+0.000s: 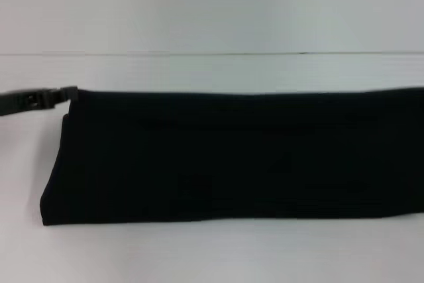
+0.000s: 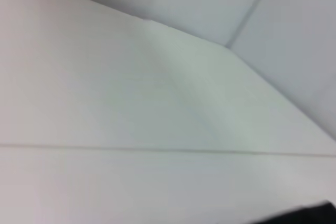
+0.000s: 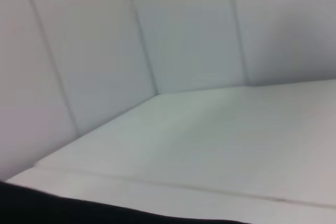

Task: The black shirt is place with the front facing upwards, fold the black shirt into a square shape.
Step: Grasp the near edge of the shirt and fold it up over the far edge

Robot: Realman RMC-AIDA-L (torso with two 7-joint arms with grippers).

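The black shirt [image 1: 232,157] lies folded into a long band across the white table [image 1: 199,256], running from the left past the right edge of the head view. No lettering shows. My left gripper [image 1: 69,93] comes in low from the left, its fingers pinched together on the shirt's far left corner. A sliver of the black shirt [image 2: 310,216] shows in the left wrist view, and a strip of the black shirt [image 3: 79,211] in the right wrist view. My right gripper is out of view.
A pale back wall [image 1: 199,4] rises behind the table, meeting it along a thin seam. Bare white table surface lies in front of the shirt and behind it.
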